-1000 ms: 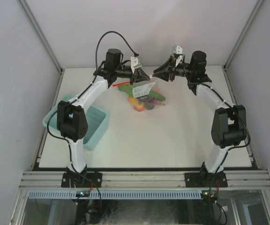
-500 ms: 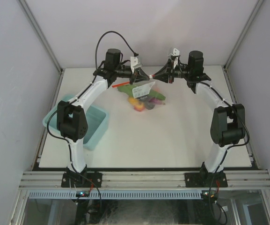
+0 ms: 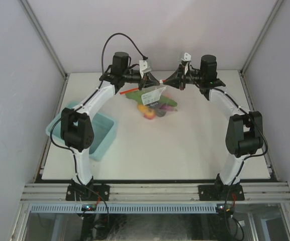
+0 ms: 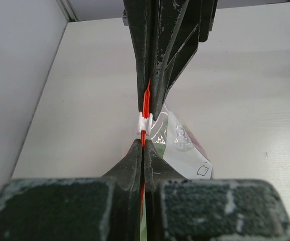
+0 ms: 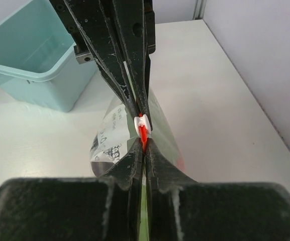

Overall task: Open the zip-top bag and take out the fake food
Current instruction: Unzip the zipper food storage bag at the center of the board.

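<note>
white surface (image 3: 195, 150) lay below the zip-top bag (image 3: 156, 96) of fake food (image 3: 154, 109). left gripper (image 4: 142, 149) and right gripper (image 5: 143, 149) both squeezed its red zip strip (image 4: 146, 100) tight, white slider (image 4: 143, 122) between them.

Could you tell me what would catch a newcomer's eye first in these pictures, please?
First, the arms meeting tip to tip at the far middle of the table: left hand and right hand both shut on the red strip of the zip-top bag, the white slider between them. Then the bright fake food inside the bag, and the light blue bin at the left edge.
</note>
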`<state>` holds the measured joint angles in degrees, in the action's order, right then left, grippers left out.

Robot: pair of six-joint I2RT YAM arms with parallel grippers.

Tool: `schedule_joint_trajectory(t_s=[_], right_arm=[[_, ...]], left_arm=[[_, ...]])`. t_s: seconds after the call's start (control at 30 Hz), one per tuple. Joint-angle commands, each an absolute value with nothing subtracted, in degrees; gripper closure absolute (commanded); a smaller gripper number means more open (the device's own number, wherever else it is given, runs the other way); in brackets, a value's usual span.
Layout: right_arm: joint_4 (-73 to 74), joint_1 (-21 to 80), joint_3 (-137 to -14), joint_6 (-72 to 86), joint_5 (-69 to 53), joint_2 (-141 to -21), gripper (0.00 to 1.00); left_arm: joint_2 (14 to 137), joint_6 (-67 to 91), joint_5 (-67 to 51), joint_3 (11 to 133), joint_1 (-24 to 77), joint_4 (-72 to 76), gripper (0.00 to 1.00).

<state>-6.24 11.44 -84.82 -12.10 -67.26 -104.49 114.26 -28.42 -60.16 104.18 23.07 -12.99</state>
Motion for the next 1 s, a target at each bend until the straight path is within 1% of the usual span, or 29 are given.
schedule_joint_trajectory(t_s=[0.0,0.1,0.13,0.2,0.27,0.3,0.37,0.43,0.47,0.53,0.6,0.73,0.77,0.87,0.97], right_arm=[[-5.8,12.1,-86.5,-14.2,-67.0,-102.6,1.00],[-6.7,11.4,-86.2,-13.3,-68.2,-102.4,1.00],[-7.4,11.3,-85.8,-12.7,-68.4,-102.3,0.94],[-9.6,11.2,-85.0,-11.5,-68.4,-102.0,0.75],[-11.2,11.2,-84.2,-10.6,-68.1,-101.8,0.61],[-11.6,11.2,-84.0,-10.3,-67.9,-101.7,0.58],[-12.1,11.2,-83.8,-9.9,-67.5,-101.6,0.56],[-13.1,11.2,-83.5,-9.2,-66.8,-101.6,0.58],[-13.4,11.1,-83.4,-8.8,-66.7,-101.6,0.60],[-13.9,11.0,-83.4,-8.6,-66.8,-101.7,0.70],[-14.2,11.0,-83.4,-8.4,-67.2,-101.6,0.76],[-15.5,10.9,-82.9,-7.7,-67.8,-101.5,0.78],[-15.7,10.9,-82.9,-7.7,-68.0,-101.5,0.81],[-15.9,10.8,-83.1,-7.6,-68.8,-101.7,1.00],[-15.8,10.8,-82.9,-7.9,-69.3,-101.5,1.00]], left_arm=[[113.2,-27.4,-61.4,106.9,23.3,-9.9,0.98],[113.2,-27.4,-62.0,106.9,23.2,-10.0,1.00],[113.2,-27.4,-62.2,106.8,23.2,-10.0,1.00],[113.2,-27.6,-62.4,106.8,23.1,-10.2,1.00],[113.1,-27.7,-62.4,106.7,23.2,-10.3,1.00],[113.1,-27.7,-62.4,106.7,23.1,-10.3,1.00],[113.1,-27.7,-62.4,106.7,23.2,-10.3,1.00],[113.1,-27.8,-62.4,106.7,23.2,-10.3,1.00],[113.1,-27.8,-62.4,106.7,23.2,-10.3,1.00],[113.2,-27.8,-62.3,106.7,23.2,-10.4,1.00],[113.1,-27.8,-62.3,106.7,23.1,-10.4,1.00],[113.2,-27.8,-62.4,106.7,23.1,-10.4,1.00],[113.1,-27.8,-62.4,106.7,23.2,-10.4,1.00],[113.1,-27.8,-62.4,106.7,23.2,-10.4,1.00],[113.1,-27.8,-62.0,106.7,23.1,-10.4,1.00]])
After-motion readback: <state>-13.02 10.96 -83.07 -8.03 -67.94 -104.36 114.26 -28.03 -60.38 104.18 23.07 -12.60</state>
